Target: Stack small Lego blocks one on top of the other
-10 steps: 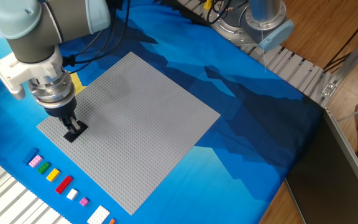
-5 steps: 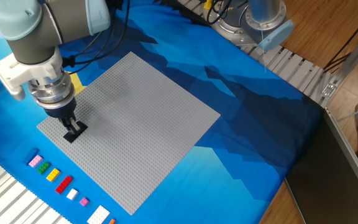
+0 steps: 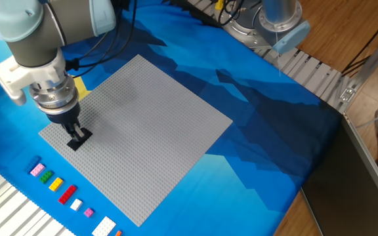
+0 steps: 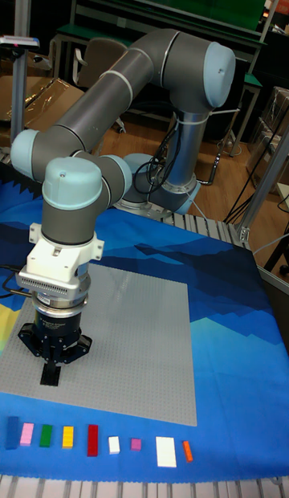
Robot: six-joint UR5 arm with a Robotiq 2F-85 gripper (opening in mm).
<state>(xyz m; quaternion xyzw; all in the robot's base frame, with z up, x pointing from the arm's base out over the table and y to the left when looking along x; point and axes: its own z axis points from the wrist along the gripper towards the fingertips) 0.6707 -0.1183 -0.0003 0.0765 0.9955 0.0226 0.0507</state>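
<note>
While your gripper stands upright over the left corner of the grey baseplate, its jaws are clenched on the flat black block, which rests on the studs there. In the tall fixed view you see the other small blocks lying in a row on the blue desk cover below the plate: blue block, pink block, green block, yellow block, red block, small white block, purple block, large white block and orange block.

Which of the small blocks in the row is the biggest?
The white block, second from the right end in the tall view, between the small purple one and the orange one. It is clearly wider than all the others.
</note>
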